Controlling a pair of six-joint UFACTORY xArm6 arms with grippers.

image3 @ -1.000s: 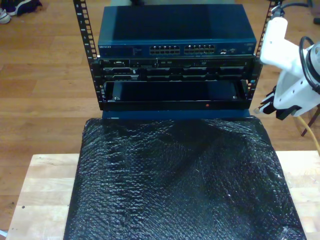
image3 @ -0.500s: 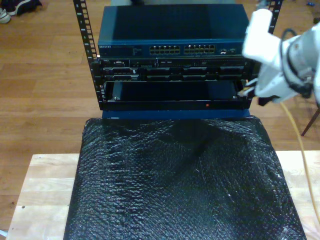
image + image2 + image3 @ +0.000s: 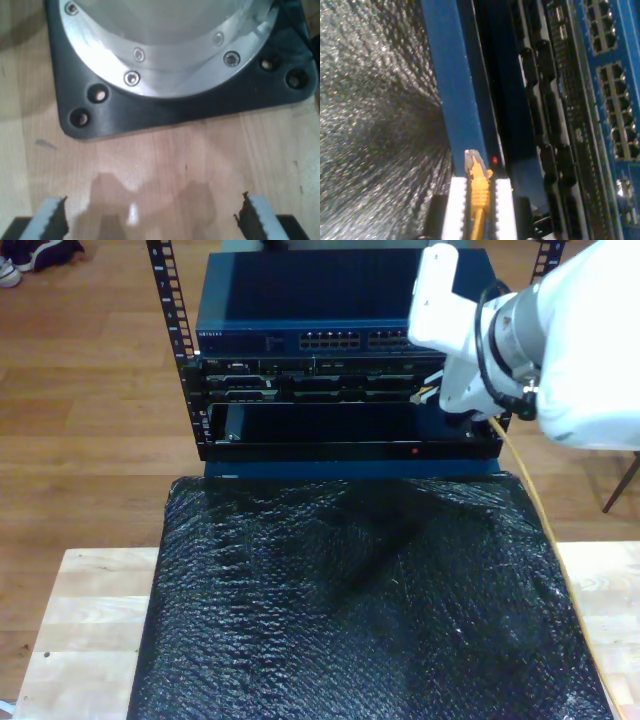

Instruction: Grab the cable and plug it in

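Thin yellow-orange network cable (image 3: 479, 192), clear plastic plug foremost, is clamped in my second gripper (image 3: 479, 200), near the blue rack-mounted network switch (image 3: 300, 315). My first gripper (image 3: 150, 220) is held apart over a pale wooden tabletop (image 3: 165, 165).

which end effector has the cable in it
My second end effector: its pads are shut on the yellow cable, clear plug pointing toward the blue network switch. My first end effector is open over bare wood.

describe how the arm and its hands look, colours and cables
The arm in the exterior view is glossy white with a black cable looped at its wrist. My second hand has white fingers; my first hand has pale grey fingers with ridged, toothed inner pads.
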